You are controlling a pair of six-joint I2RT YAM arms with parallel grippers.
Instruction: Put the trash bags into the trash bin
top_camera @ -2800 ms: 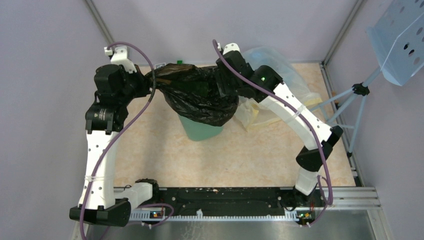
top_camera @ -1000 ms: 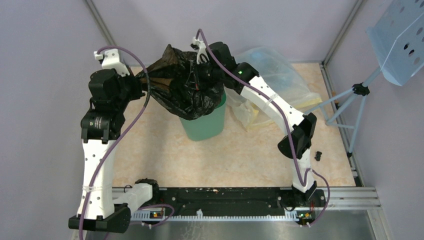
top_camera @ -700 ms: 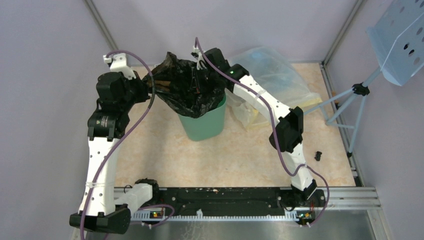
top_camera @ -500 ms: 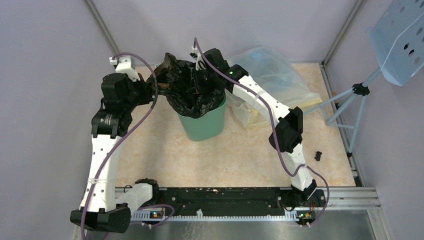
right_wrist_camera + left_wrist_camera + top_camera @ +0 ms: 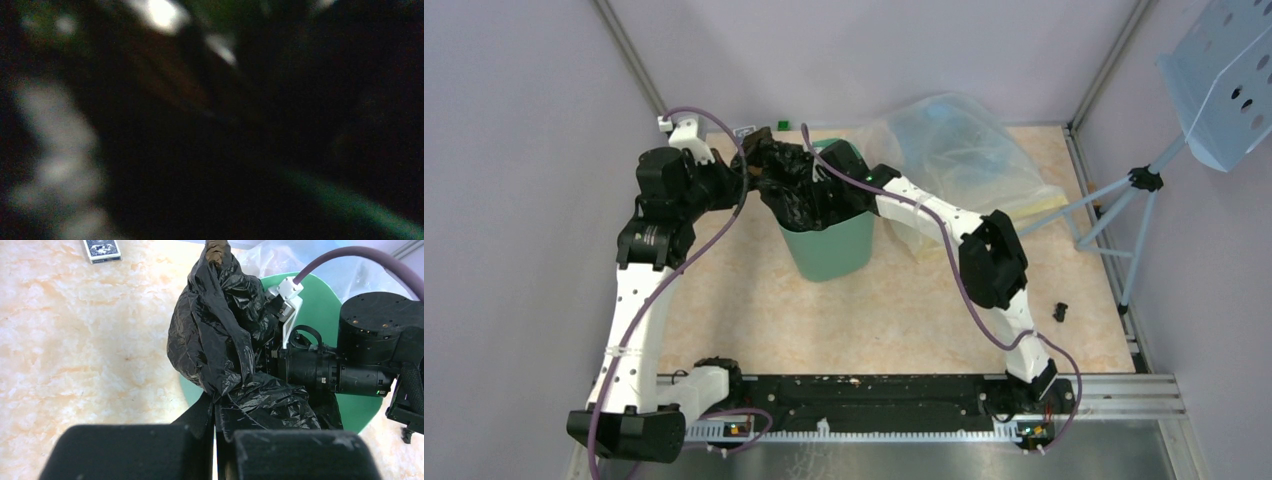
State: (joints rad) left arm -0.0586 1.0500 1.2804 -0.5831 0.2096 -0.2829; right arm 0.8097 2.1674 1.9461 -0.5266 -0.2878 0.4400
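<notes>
Left claw (image 5: 216, 432): fingers matte black.

Trash bag (image 5: 220, 350), directly ahead of the claw: glossy black, crinkled, with grey-white highlights and a brown patch at its far tip.

Trash bin (image 5: 320, 300), behind the bag: plain mint green, no pattern.

Tabletop (image 5: 75, 340), to the claw's left: cream with peach-orange marbling.

Small card (image 5: 101, 250), far ahead and left of the claw: dark printed face, white border.

Right arm (image 5: 370, 325), to the claw's right: black housings, white clip, purple cable (image 5: 360, 249), one green indicator light (image 5: 376, 393).

Plastic bag (image 5: 954, 150), beyond the bin: translucent, clear with a yellowish tint.

Right wrist view: almost wholly black, with blurred pale patches and one green streak.
</notes>
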